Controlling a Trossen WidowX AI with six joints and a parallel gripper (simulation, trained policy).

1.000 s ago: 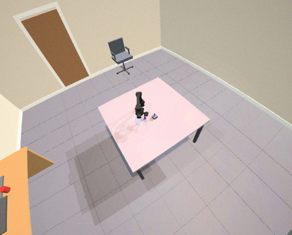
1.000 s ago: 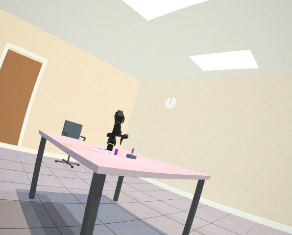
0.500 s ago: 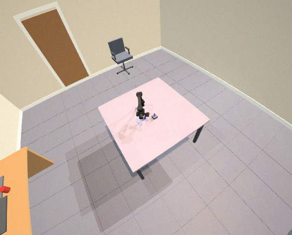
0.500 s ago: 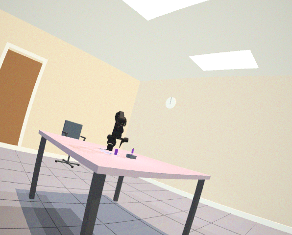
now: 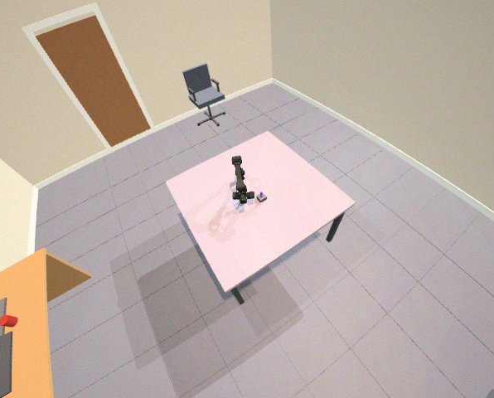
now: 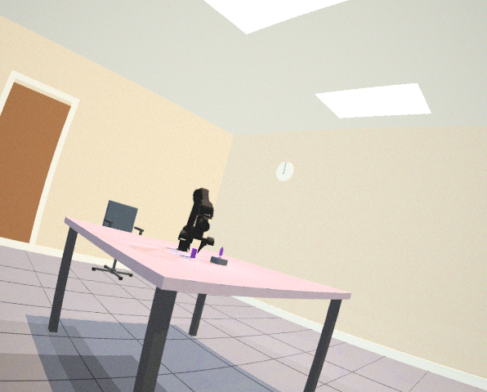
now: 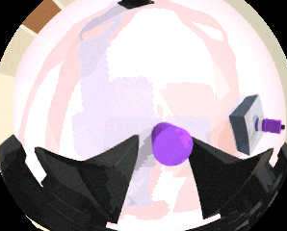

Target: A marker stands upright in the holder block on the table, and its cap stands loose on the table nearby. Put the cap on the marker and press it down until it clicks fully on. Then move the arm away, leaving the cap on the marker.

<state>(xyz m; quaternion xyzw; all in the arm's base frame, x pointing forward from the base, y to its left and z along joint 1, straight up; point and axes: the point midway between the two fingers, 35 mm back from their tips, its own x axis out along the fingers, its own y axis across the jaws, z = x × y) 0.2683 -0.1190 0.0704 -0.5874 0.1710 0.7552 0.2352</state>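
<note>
The purple cap [image 6: 193, 253] [image 7: 172, 145] stands upright on the pink table, left of the holder; the arm hides it in the top view. The purple marker [image 5: 261, 194] [image 6: 221, 251] [image 7: 272, 126] stands upright and uncapped in the grey holder block [image 5: 261, 198] [image 6: 219, 260] [image 7: 238, 131]. My gripper [image 5: 243, 199] [image 6: 194, 247] [image 7: 165, 139] is partly open, low over the cap. In the wrist view the cap shows between the fingertips, close to the right finger with a gap to the left one. Whether the right finger touches it is unclear.
The holder block stands a short way to the right of the fingers in the wrist view. The pink table [image 5: 277, 226] [image 6: 252, 278] carries the arm. An office chair [image 5: 204, 94] [image 6: 121, 216] stands on the floor behind it.
</note>
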